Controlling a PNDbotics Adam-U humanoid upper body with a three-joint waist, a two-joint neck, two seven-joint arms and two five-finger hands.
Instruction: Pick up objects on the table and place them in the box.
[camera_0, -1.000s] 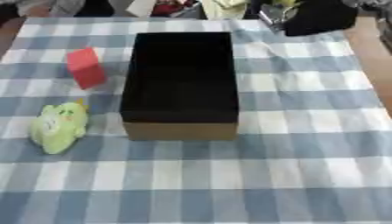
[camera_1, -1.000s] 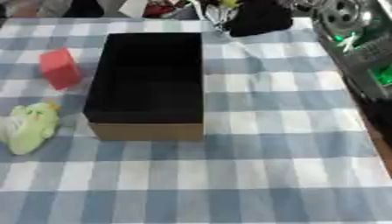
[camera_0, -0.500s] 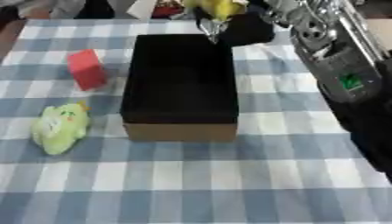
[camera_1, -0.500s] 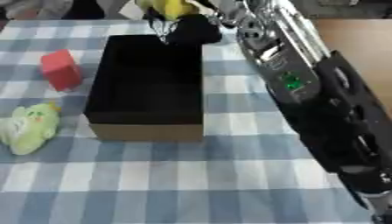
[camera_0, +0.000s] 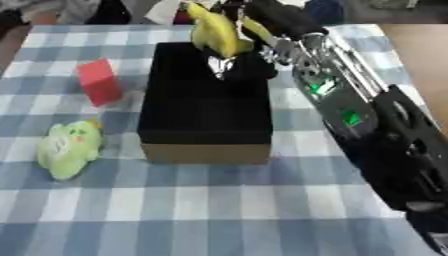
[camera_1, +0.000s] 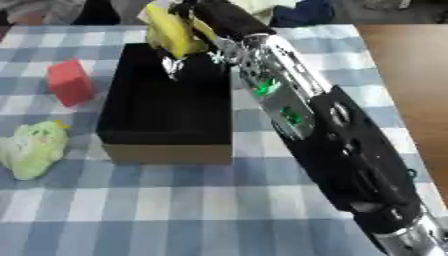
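Observation:
My right hand (camera_0: 254, 22) reaches in from the right and holds a yellow plush toy (camera_0: 214, 35) over the far end of the black-lined cardboard box (camera_0: 207, 125). Its fingers are curled round the toy. The box stands lengthwise in the middle of the checked cloth, and its inside looks dark. A red block (camera_0: 99, 81) stands left of the box. A green plush toy (camera_0: 68, 148) lies nearer, at the left front. My left hand is out of view.
The blue and white checked tablecloth (camera_0: 219, 210) covers the table. A bare wooden surface (camera_1: 411, 75) shows past its right edge. Dark clutter (camera_0: 105, 10) lies along the far edge. My right forearm (camera_1: 315, 130) spans the space right of the box.
My right arm has swung in from the far right with the yellow plush toy and now hangs it over the box's far end. The block and green plush toy have not moved.

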